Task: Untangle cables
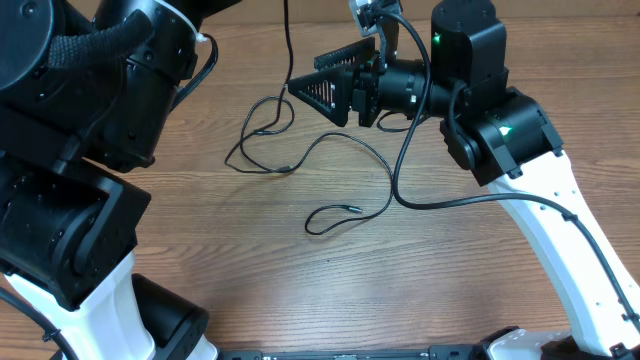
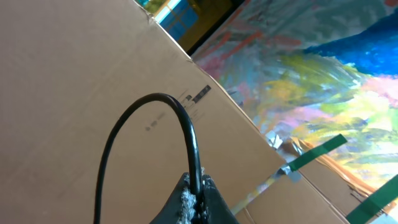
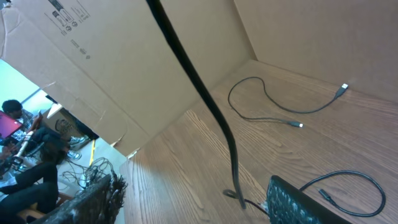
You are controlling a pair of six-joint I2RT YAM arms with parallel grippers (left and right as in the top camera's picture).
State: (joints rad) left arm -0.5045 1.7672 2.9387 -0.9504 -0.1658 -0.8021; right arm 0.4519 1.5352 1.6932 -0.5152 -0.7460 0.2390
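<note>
The left gripper (image 2: 194,198) is clenched on the lifted cable (image 2: 186,130), which arches up out of the fingertips and drops away down the left of that frame. Only the left wrist view shows this grasp. In the overhead view the gripper is out of sight, and only a black strand hanging down from the top edge can be seen.

The right gripper (image 1: 305,75) is released, its jaws spread. Its own wrist view shows the two fingers far apart in the bottom corners. A taut black cable runs diagonally down between them to the wood. I cannot tell whether it touches either finger.

The wooden table (image 1: 300,290) fills the overhead view. The wrist cameras add a cardboard box (image 2: 74,74) behind it and a colourful painted surface (image 2: 323,81).

A thicker arm wire (image 1: 450,200) sweeps from the right arm across the wood.

The remaining cables (image 1: 262,130) lie in loose loops left of centre on the table. One strand curves right into a small loop ending in a plug (image 1: 350,209).

Only the right wrist view shows a separate cord (image 3: 261,115) lying near the cardboard wall. It has two silvery plug ends (image 3: 342,89).
</note>
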